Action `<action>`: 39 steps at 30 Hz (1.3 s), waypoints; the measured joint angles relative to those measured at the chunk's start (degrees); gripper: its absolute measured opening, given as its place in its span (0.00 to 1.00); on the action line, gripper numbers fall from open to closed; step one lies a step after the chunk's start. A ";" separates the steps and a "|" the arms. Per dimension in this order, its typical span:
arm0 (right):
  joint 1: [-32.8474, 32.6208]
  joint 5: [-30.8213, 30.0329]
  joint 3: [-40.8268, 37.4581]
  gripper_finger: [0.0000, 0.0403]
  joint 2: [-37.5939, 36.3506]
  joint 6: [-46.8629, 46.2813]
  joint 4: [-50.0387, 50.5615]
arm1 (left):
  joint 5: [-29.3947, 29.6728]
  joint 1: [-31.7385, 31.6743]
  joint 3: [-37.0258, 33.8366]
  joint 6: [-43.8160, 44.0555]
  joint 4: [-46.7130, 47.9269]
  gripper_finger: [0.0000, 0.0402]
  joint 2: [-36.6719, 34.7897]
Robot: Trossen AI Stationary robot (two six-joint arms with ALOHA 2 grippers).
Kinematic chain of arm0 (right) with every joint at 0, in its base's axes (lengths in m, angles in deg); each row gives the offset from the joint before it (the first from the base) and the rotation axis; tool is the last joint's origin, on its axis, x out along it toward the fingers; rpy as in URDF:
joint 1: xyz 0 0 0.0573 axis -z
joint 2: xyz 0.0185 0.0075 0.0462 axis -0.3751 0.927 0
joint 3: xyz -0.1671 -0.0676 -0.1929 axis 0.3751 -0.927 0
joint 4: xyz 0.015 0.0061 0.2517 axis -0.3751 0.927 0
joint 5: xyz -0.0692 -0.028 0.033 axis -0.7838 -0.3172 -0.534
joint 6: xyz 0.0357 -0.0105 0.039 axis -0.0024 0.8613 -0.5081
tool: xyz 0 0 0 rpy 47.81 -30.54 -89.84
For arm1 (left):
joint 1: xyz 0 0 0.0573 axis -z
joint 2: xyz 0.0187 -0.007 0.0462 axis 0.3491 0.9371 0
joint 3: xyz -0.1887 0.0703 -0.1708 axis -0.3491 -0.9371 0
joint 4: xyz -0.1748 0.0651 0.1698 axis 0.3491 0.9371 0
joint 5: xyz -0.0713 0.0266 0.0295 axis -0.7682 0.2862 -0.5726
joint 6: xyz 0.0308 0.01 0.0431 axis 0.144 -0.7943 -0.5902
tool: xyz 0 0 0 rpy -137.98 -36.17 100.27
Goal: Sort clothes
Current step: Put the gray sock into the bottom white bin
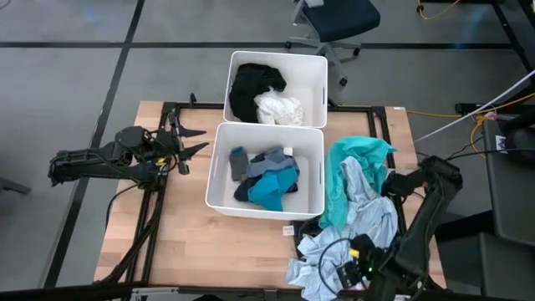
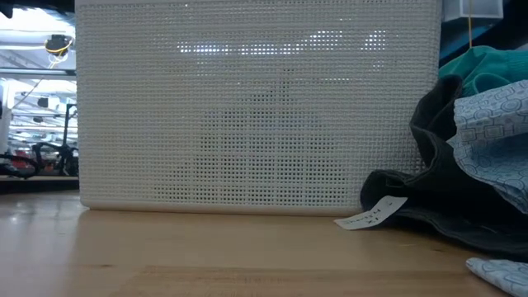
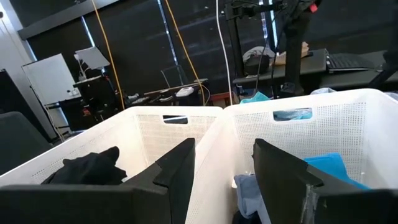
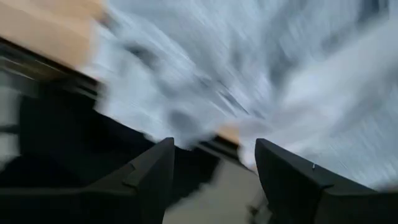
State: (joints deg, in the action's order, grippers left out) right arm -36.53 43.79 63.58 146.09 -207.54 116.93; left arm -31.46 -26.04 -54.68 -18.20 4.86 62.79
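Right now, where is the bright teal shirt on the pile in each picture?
High view: teal shirt tops the clothes pile, right of the near white bin.
Low view: its teal edge peeks at upper right, beside that bin.
Left wrist view: a teal bit shows beyond the bin's far wall.
Right wrist view: too blurred to tell.
Shared landmark: the near white bin.

Two white bins [image 1: 313, 79], two arms [image 1: 84, 161], one loose pile of clothes [image 1: 359, 201]
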 joint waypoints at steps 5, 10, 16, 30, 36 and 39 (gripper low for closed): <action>-0.82 15.92 -0.01 0.56 4.83 -0.04 0.29 | 0.00 0.00 0.00 0.00 0.01 0.37 0.00; -0.71 24.58 0.00 0.56 7.26 3.78 2.97 | 0.00 -0.02 0.00 -0.04 -0.30 0.37 0.00; -0.18 20.19 -0.02 0.56 10.71 9.14 11.33 | 0.00 0.00 0.00 -0.46 -0.37 0.37 0.00; 12.47 -6.31 -0.02 0.56 16.55 35.37 15.05 | 0.00 0.00 0.00 -0.67 -0.60 0.37 0.00; 19.02 -7.42 0.19 0.56 17.24 44.37 14.78 | 0.01 0.00 0.00 -0.68 -0.56 0.37 0.00; 20.54 -6.87 3.24 0.56 17.28 46.84 17.51 | 0.00 -0.02 0.00 -0.66 -0.52 0.37 0.00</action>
State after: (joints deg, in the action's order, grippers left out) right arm -15.99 36.92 66.82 163.37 -160.69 134.44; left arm -31.46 -26.06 -54.68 -18.86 4.33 62.79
